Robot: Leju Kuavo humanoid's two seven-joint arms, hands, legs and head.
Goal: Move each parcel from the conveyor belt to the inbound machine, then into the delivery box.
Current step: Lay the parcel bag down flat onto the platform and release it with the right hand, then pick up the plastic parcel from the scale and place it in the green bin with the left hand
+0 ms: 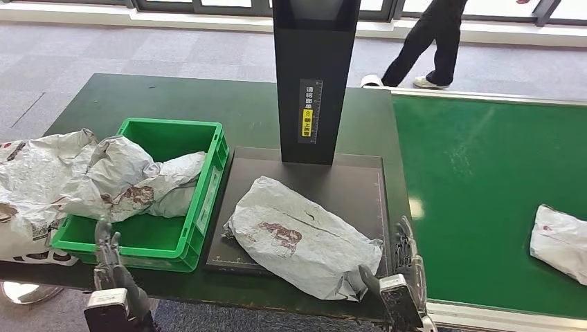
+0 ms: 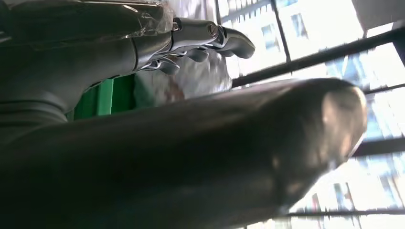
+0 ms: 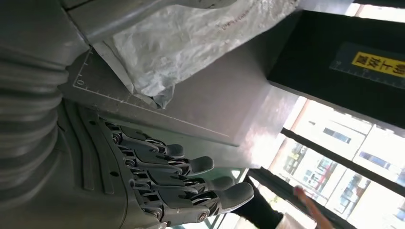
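A grey parcel (image 1: 301,238) lies flat on the dark scan plate (image 1: 353,183) of the inbound machine, at the foot of its black column (image 1: 313,76). Its long axis runs on a slant across the plate, from the far left corner near the green crate (image 1: 208,190) down to the near right corner, where its crumpled end reaches the plate's front edge. A reddish smudge shows on its top face.

The right hand (image 1: 405,266) stands at that near right corner, just beside the parcel's end. In the right wrist view its fingers (image 3: 191,167) are stretched out and slightly apart, with nothing between them; the parcel's corner (image 3: 157,52) sits on the plate close by but apart from them.

The left hand (image 1: 107,252) is raised at the front edge of the crate, near its left corner. From the left wrist view its fingers (image 2: 210,38) are extended and loosely spread, holding nothing.

The crate sits on the dark green table (image 1: 104,104), left of the plate, with grey bags (image 1: 131,180) heaped over its left rim and spilling onto the table. Off to the right, another parcel (image 1: 561,242) rests on the green belt (image 1: 477,173) at its right edge, well apart from the machine. Behind the belt a person (image 1: 429,41) in dark trousers stands on the carpet.
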